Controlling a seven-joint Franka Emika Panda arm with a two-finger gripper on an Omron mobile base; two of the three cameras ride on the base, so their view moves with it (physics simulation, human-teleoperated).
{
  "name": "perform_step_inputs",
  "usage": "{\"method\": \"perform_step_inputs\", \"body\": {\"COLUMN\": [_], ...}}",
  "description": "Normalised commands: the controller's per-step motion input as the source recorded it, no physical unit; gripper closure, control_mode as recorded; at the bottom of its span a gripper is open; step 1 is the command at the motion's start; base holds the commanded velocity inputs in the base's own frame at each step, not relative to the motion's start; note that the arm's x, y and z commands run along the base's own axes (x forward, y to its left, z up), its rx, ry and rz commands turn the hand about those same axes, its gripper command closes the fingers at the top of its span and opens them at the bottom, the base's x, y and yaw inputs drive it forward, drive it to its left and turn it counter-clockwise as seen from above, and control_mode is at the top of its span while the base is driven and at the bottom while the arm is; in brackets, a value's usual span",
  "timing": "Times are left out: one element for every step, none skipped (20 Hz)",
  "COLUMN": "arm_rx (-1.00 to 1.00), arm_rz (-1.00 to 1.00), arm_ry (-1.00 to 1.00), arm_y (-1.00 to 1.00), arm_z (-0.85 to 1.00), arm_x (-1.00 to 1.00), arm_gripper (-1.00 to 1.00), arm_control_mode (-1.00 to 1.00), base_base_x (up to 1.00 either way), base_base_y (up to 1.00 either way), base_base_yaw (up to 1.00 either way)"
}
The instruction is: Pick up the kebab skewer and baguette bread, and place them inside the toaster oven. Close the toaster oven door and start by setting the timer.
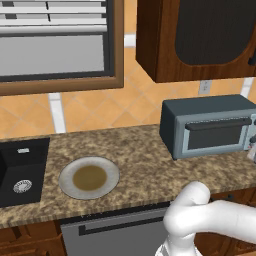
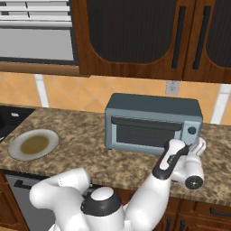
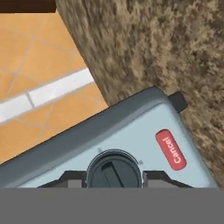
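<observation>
toaster oven [image 2: 153, 122]: sits on the granite worktop [image 1: 145, 165] back against the orange tile wall, well to the right of the plate.
toaster oven door [image 2: 146, 133]: shut, dark bar handle along its top edge, so I'd guess the loading part is done with.
kebab skewer and baguette bread: can't see either one, and the door glass is too dark to tell if they're inside.
plate [image 1: 89, 177]: on the worktop left of the oven, just beside the black sink [image 1: 20, 170], only a brownish patch on it.
timer knob [image 3: 114, 171]: dark round dial on the oven's control strip, right of the door, with a red Cancel button [image 3: 171, 149] close by.
hand [image 3: 114, 180]: pressed up to the oven's right end, one finger tip either side of the knob. Fingers stand fairly narrow and look closed on the dial, which is what you'd want for twisting it.
step: looks like the last bit, setting the timer.
watch out: small dial, so the grip could slip when it turns.
</observation>
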Motion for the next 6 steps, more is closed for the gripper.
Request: {"method": "perform_step_inputs", "body": {"arm_rx": [0.25,0.26,0.25,0.26,0.26,0.26], "arm_rz": [-0.05,-0.05,-0.05,-0.05,-0.06,-0.06], "arm_ry": [0.00,0.00,0.00,0.00,0.00,0.00], "arm_y": [0.00,0.00,0.00,0.00,0.00,0.00], "arm_z": [0.00,0.01,0.01,0.04,0.02,0.04], "arm_x": [0.00,0.00,0.00,0.00,0.00,0.00], "arm_gripper": [1.00,1.00,1.00,1.00,1.00,1.00], "arm_control_mode": [-1.00,-1.00,-1.00,-1.00,-1.00,-1.00], "base_base_x": [0.00,0.00,0.00,0.00,0.00,0.00], "base_base_y": [0.00,0.00,0.00,0.00,0.00,0.00], "base_base_yaw": [0.00,0.00,0.00,0.00,0.00,0.00]}}
